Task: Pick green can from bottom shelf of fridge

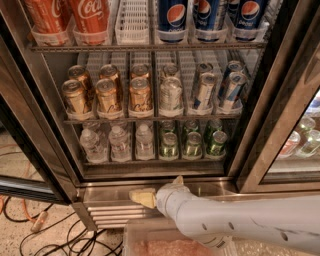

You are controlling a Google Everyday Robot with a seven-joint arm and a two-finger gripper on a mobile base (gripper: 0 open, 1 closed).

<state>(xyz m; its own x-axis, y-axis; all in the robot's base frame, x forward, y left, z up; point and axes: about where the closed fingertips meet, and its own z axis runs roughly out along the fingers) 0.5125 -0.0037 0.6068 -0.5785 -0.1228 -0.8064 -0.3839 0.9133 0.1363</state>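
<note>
The hand (160, 190) is hovering by the fridge's (45, 130) base panel (107, 212), its arm (250, 222) running off the right edge. The upper edge is cropping the uppermost cans (172, 15); green cans (193, 145) (rear ones especially) are hiding behind one another.

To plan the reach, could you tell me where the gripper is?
In the camera view, the gripper hangs low centre, before the base panel, below the green cans on the bottom shelf.

Warm light inside the fridge (35, 110); gold cans (109, 97) glint; the hand (160, 189), low before it, evenly lit.
</note>
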